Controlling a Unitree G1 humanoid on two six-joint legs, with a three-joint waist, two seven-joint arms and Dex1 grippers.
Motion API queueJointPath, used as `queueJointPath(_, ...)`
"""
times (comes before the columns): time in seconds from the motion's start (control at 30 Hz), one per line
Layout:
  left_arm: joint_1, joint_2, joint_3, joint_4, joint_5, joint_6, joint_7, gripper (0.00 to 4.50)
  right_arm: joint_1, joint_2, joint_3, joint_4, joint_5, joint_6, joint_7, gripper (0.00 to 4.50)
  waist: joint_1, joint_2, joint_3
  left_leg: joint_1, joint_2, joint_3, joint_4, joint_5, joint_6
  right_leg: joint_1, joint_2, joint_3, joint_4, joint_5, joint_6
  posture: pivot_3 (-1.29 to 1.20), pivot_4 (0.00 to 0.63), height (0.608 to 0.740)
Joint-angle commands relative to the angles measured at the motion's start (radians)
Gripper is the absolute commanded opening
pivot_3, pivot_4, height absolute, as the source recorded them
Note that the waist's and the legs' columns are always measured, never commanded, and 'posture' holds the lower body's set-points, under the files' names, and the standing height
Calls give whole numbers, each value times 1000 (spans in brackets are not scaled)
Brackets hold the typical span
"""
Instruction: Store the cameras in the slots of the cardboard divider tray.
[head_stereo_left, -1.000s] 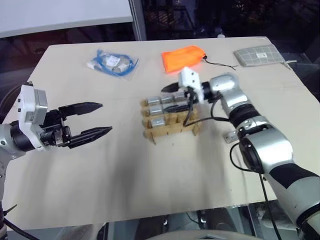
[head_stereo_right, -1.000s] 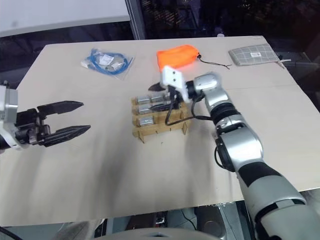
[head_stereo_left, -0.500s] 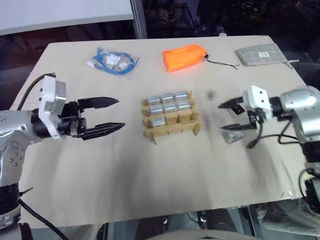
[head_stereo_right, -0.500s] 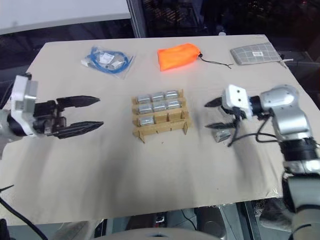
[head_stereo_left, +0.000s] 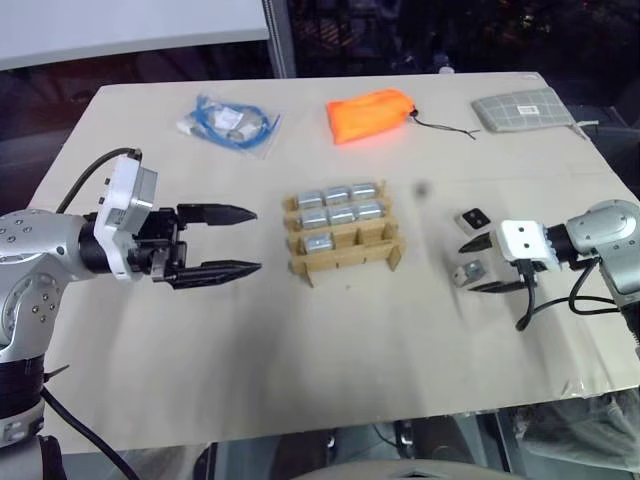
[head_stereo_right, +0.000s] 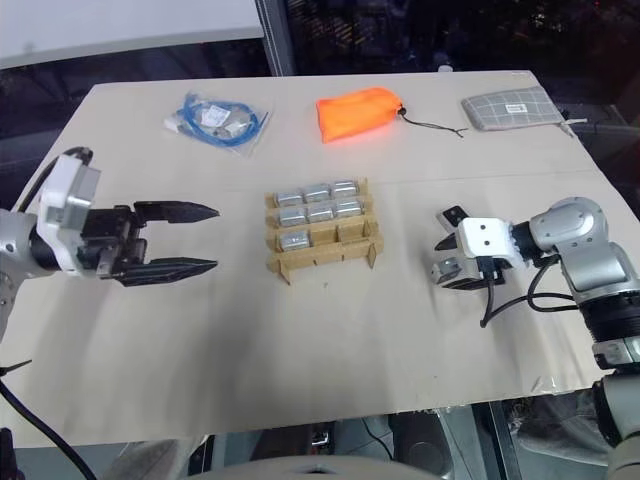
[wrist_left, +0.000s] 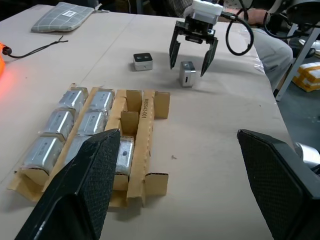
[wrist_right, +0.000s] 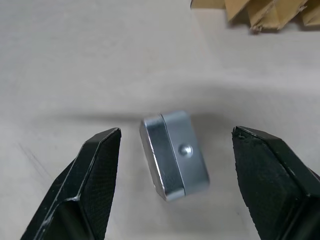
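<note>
Tray (head_stereo_left: 342, 236): set at the table's centre; seven cameras are seated, filling the two far rows and one end slot of the near row. Two near-row slots are left empty.

Loose cameras: two are lying on the table to the right of the tray. Camera A (head_stereo_left: 466, 273) is bracketed by the right gripper; camera B (head_stereo_left: 473, 218) lies just beyond it, black face up.

Right gripper (head_stereo_left: 484, 264): fingers are spread wide, nothing held. Camera A is placed between the fingertips, touched by neither as far as can be seen.

Key relation: in the right wrist view, camera A (wrist_right: 174, 154) lies slightly nearer the left finger (wrist_right: 92, 177), its long axis skewed to the closing line. A slight turn of the wrist is judged useful before closing, or the block may twist.

Left gripper (head_stereo_left: 235, 239): fingers are spread wide, empty, hovering left of the tray, well apart from both loose cameras.

Nearer arm: the right.

Step in hand: grasping of camera A, judged.
</note>
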Motion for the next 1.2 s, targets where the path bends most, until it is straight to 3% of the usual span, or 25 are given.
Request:
queueJointPath(0.03, -7, 13, 2, -33, -13, -1, -8, 3877, -30, -22, -1, 18, -2, -38, 26, 3507, 2, 0, 0, 0, 0, 0, 0, 0, 0, 0, 0, 0, 0, 0, 0, 0, 150, 740)
queueJointPath(0.07, -6, 14, 4, -32, -12, -2, -9, 3877, -35, -21, 0, 26, -3, -43, 26, 3507, 2, 0, 0, 0, 0, 0, 1, 0, 0, 0, 0, 0, 0, 0, 0, 0, 150, 740)
queueJointPath(0.13, 1, 15, 11, -33, -12, -3, -9, 3877, -47, -20, 2, 48, -7, -61, 28, 2658, 3, 0, 0, 0, 0, 0, 1, 0, 0, 0, 0, 0, 1, 0, 0, 0, 150, 740)
queueJointPath(0.33, 7, 15, 16, -34, -11, -3, -4, 3877, -58, -19, 16, 86, -22, -97, 33, 728, 7, 0, 0, 0, 1, -1, 4, 0, 0, 2, 1, 0, 2, 0, 0, 0, 150, 740)
queueJointPath(0.73, -7, 26, 17, -25, -7, -3, -4, 3877, -120, 17, 8, 50, 22, -26, 24, 633, 12, 0, 0, 1, 1, -2, 7, 0, 0, 3, 1, -1, 4, 0, 0, 0, 150, 740)
queueJointPath(1.2, 43, 25, 56, -54, -7, -1, 19, 3877, -484, 344, 117, 96, -25, 138, -72, 633, 17, 0, 0, -1, 1, -3, 7, 0, 0, 2, 1, -2, 4, 0, 0, 0, 150, 740)
